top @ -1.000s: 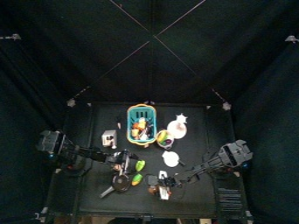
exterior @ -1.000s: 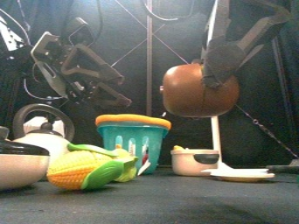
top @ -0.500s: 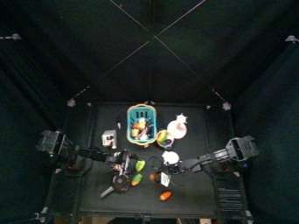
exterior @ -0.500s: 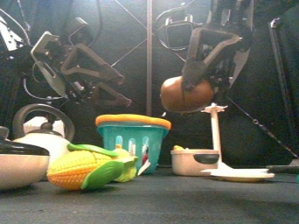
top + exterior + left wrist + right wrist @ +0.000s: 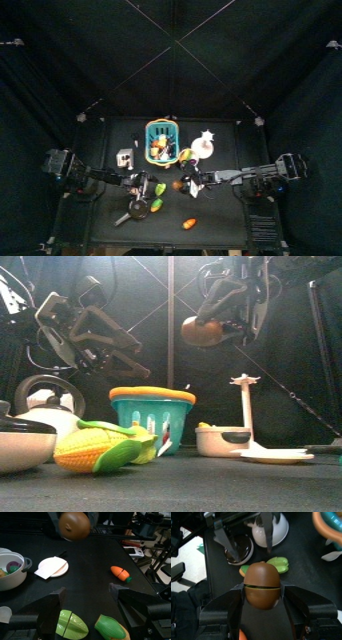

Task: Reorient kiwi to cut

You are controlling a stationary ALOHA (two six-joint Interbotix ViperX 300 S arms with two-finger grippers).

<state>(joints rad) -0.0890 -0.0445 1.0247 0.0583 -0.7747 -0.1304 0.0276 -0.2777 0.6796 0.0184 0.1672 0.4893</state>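
The kiwi (image 5: 261, 586), an orange-brown egg shape with a seam around its middle, sits between the jaws of my right gripper (image 5: 261, 594), which is shut on it. It hangs high above the table in the front view, kiwi (image 5: 202, 330) under the right gripper (image 5: 225, 311). From above, the kiwi (image 5: 177, 186) is near the table's middle. The left wrist view shows the kiwi (image 5: 74, 524) in the air ahead of my left gripper (image 5: 90, 607), whose jaws stand wide open and empty at the table's left.
On the table lie a white plate (image 5: 52, 566), a carrot (image 5: 120, 572), two green pieces (image 5: 72, 623), a bowl (image 5: 10, 571) and a corn cob (image 5: 94, 451). A teal basket (image 5: 150, 416) stands behind, with a kettle (image 5: 268, 529) and a pan (image 5: 238, 554) at left.
My right gripper has carried the kiwi up and toward the back of the table, away from the front edge. The carrot near the front now shows. The left arm has not moved.
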